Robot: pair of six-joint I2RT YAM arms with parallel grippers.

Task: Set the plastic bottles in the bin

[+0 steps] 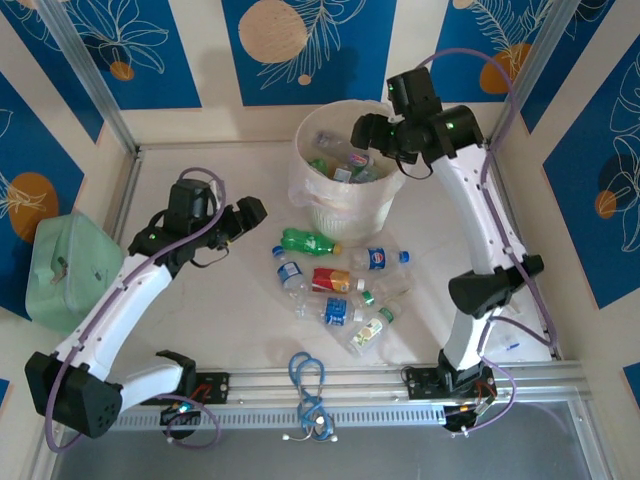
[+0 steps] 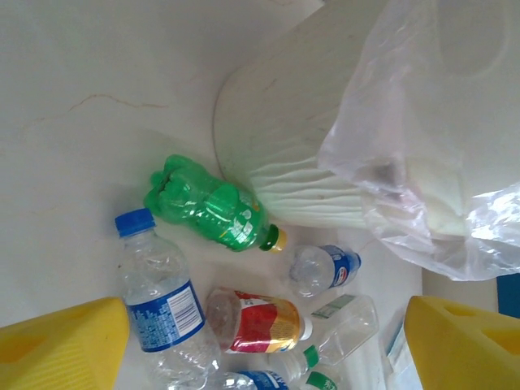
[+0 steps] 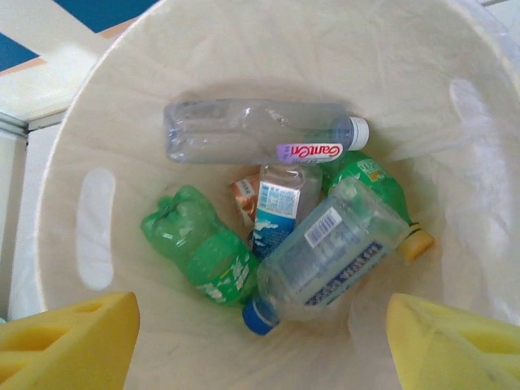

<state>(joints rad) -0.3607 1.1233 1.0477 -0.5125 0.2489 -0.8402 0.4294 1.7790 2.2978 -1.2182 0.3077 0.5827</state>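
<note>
Several plastic bottles lie in a cluster on the table: a green one [image 1: 305, 241] [image 2: 207, 207], a clear blue-capped one [image 1: 290, 273] [image 2: 162, 301], a red-and-orange labelled one [image 1: 332, 280] [image 2: 256, 321] and a blue-labelled one [image 1: 377, 259] [image 2: 323, 268]. My left gripper [image 1: 250, 215] [image 2: 260, 341] hovers open just left of the cluster, holding nothing. The bin [image 1: 345, 215] [image 3: 97, 122] stands behind them. My right gripper [image 1: 365, 130] [image 3: 260, 341] hangs open over its mouth. Inside lie a clear blue-capped bottle [image 3: 325, 252], a green bottle [image 3: 199, 248] and a clear purple-labelled bottle [image 3: 260, 134], among others.
A mint-green box [image 1: 70, 265] sits at the left, outside the frame post. A blue cable loop [image 1: 307, 375] lies on the front rail [image 1: 380, 385]. The bag liner [image 2: 422, 162] hangs over the bin's side toward the bottles. Patterned walls close the back and sides.
</note>
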